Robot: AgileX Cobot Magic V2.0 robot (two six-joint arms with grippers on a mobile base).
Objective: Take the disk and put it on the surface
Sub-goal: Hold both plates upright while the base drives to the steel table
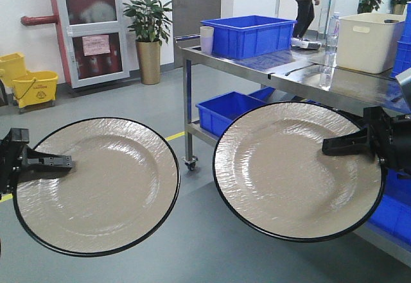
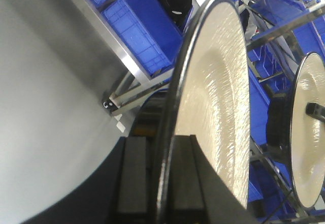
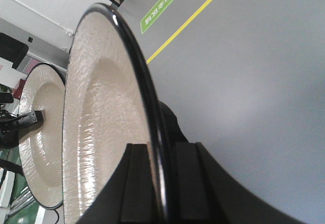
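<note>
Both arms loaded, one disk each, both held in the air beside the steel bench (image 1: pixel 257 71)
- left gripper (image 1: pixel 64 163): clamped on the rim of the left disk (image 1: pixel 103 187), one black finger lying on the top face; wrist cam shows the rim pinched between the two fingers (image 2: pixel 134 183)
- left disk: cream face, black edge, face up and close to level, over grey floor, well left of the bench and clear of it
- right gripper (image 1: pixel 331 145): same grip on the right disk (image 1: pixel 289 174), rim squeezed between its fingers (image 3: pixel 188 178)
- right disk: in front of the bench, face up, slightly tilted; in the front view it overlaps the bench's lower shelf, can't tell if it's clear of the frame
- the two disks are apart, with floor showing between them left of the bench leg
- on the benchtop: blue crate (image 1: pixel 247 34), white bin (image 1: pixel 369 39), pale cup (image 1: pixel 207 39) at the left corner
- second blue crate (image 1: pixel 225 111) on the bench's lower shelf
- yellow mop bucket (image 1: pixel 32 87) and potted plant (image 1: pixel 149 36) far left of the bench, by the wall
</note>
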